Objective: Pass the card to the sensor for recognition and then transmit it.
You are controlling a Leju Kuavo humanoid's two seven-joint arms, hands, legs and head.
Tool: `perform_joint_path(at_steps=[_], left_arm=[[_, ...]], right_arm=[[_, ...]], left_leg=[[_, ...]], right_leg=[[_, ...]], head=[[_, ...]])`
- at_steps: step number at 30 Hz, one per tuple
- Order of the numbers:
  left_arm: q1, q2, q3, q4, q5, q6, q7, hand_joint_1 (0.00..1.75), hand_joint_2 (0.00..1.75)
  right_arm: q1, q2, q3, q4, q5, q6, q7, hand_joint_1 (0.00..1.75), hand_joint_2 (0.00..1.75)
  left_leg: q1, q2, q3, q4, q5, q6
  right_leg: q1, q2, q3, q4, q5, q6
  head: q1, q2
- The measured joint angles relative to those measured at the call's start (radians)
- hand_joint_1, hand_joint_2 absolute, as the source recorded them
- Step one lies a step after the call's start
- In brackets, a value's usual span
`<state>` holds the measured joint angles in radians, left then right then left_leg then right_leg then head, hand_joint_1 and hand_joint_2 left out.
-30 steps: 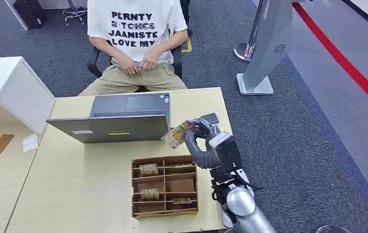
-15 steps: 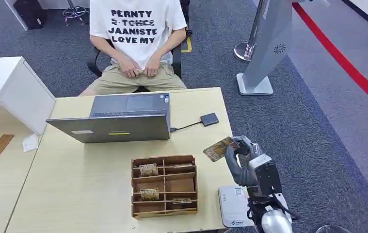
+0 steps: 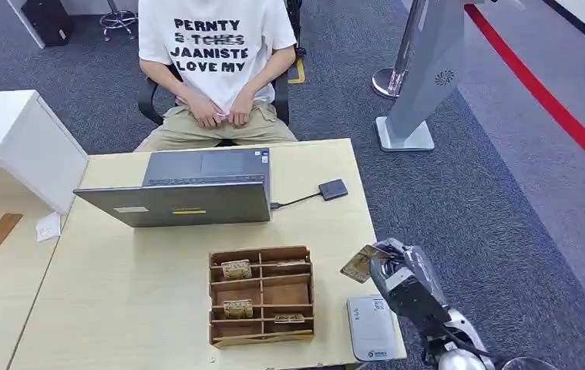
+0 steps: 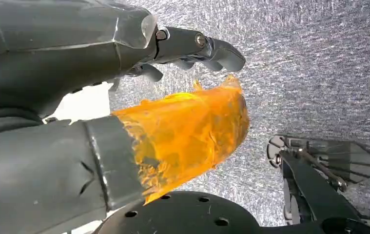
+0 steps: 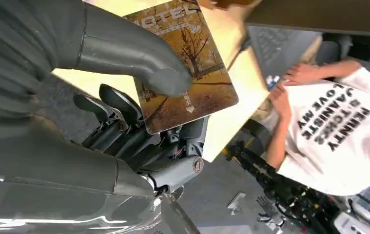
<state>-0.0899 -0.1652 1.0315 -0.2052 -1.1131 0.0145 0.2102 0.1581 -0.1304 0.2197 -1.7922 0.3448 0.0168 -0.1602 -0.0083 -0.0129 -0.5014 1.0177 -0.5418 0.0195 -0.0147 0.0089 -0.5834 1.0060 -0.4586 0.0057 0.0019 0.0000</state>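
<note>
**At the table's right edge: right hand holds the card above the sensor**

Over the right edge of the pale wooden table (image 3: pixel 119 301), the right hand (image 3: pixel 398 271) pinches the card (image 3: pixel 358 264) between its thick thumb and the darker fingers behind it; the right wrist view shows the thumb (image 5: pixel 139 58) pressed flat on the card's printed face (image 5: pixel 187 68) (an autumn tree scene with "HOTEL" lettering). The card is clear of the tabletop and tilted, above and just beyond the far end of the white sensor (image 3: pixel 371 327), which lies flat at the table's near right corner, its outer side close to the edge.

Just left of the sensor sits the brown compartmented tray (image 3: pixel 262 296), several cards lying in its slots; only a narrow strip of bare table separates the two. Beyond the hand, the tabletop is open up to the small dark adapter (image 3: pixel 333 189) and its cable running to the open laptop (image 3: pixel 189 187). Right of the table edge lies grey carpet, with a silver kiosk stand (image 3: pixel 420 77) well apart. A seated person (image 3: pixel 216 62) faces the table from the far side, hands in lap.

The right forearm rises from the lower right, outside the table edge, wrist bent inward toward the table.

The left hand (image 4: pixel 124 97) hangs above carpet, its fingers loosely curled and apart, holding nothing.
</note>
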Motion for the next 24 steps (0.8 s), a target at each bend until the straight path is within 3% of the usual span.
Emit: perform_joint_path(at_steps=[19, 24], left_arm=[[0.000, 0.003, 0.011, 0.000, 0.001, -0.002, -0.010, 0.00, 0.00], [0.000, 0.005, 0.016, 0.000, 0.002, -0.003, -0.011, 0.00, 0.00]], right_arm=[[0.000, -0.097, 0.016, 0.064, 0.061, 0.019, 0.046, 1.75, 1.75], [0.003, -0.139, 0.003, 0.074, 0.036, 0.078, 0.054, 1.75, 1.75]], left_leg=[[0.000, 0.000, 0.000, 0.000, 0.000, 0.000], [0.000, 0.000, 0.000, 0.000, 0.000, 0.000]], right_leg=[[0.000, 0.000, 0.000, 0.000, 0.000, 0.000], [-0.001, 0.000, 0.000, 0.000, 0.000, 0.000]], head=[[0.000, 0.000], [0.000, 0.000]])
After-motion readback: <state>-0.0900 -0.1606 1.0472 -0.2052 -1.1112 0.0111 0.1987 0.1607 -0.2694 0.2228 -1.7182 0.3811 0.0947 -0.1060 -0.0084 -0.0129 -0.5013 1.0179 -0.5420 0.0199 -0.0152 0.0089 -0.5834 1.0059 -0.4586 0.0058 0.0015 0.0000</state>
